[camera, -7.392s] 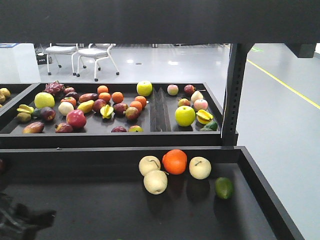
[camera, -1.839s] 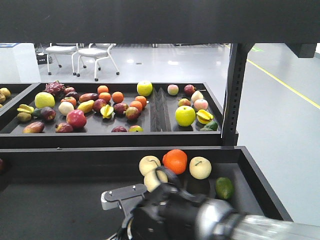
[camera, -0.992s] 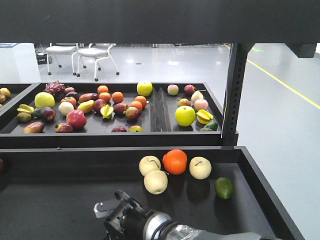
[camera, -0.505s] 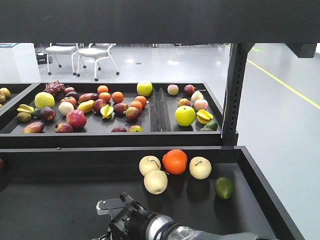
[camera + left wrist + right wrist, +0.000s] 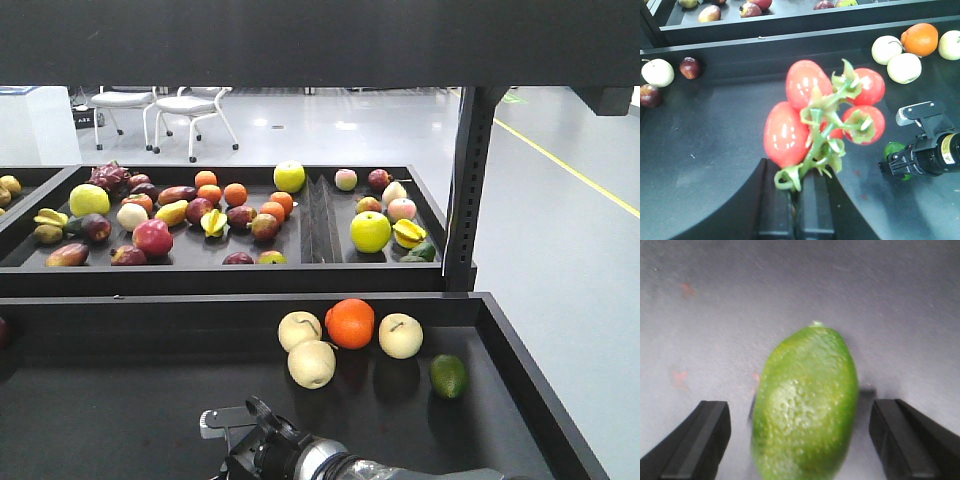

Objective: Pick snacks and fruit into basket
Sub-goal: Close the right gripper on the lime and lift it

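My left gripper [image 5: 797, 187] is shut on the green stem of a bunch of red tomatoes [image 5: 825, 115], which hangs above the dark lower tray [image 5: 715, 150]. My right gripper [image 5: 800, 435] is open, with a green lime [image 5: 807, 400] lying on the tray floor between its two black fingers and a gap on each side. The left wrist view shows that right gripper [image 5: 927, 150] low over the lime [image 5: 892, 149]. In the front view only the right arm's wrist [image 5: 290, 455] shows, at the bottom edge. The basket and the snacks are out of view.
Two pale pears [image 5: 311, 363], a third one [image 5: 400, 336], an orange [image 5: 350, 323] and another lime [image 5: 449, 376] lie at the back right of the lower tray. Small apples [image 5: 657, 72] sit at its left. The upper tray [image 5: 330, 270] holds several fruits.
In the front view the right arm has sunk lower towards the bottom edge and shifted slightly right. The fruit on both trays has not moved.
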